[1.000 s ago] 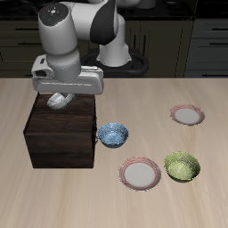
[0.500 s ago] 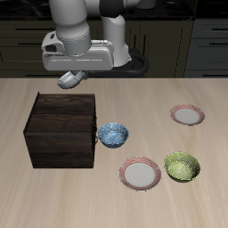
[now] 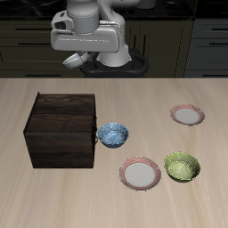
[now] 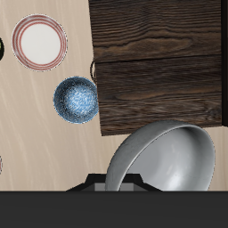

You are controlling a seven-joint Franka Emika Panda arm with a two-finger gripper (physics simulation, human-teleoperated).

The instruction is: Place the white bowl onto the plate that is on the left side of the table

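Observation:
My gripper (image 3: 77,59) is shut on the white bowl (image 3: 74,61) and holds it tilted, high above the table (image 3: 53,196) and over the back edge of the dark wooden box (image 3: 62,131). In the wrist view the white bowl (image 4: 165,158) hangs close below the camera, over the box (image 4: 160,53). The plate (image 3: 187,115), small with a pale pink rim, lies flat on the table far from the gripper, beyond the blue bowl, with nothing on it.
A blue speckled bowl (image 3: 112,134) sits beside the box and also shows in the wrist view (image 4: 76,98). A redder-rimmed plate (image 3: 141,174) and a green speckled bowl (image 3: 183,166) lie near the table's front edge. That plate shows in the wrist view (image 4: 40,41).
My gripper has risen well above the box with the white bowl in it, and has moved a little toward the plates' side and farther back.

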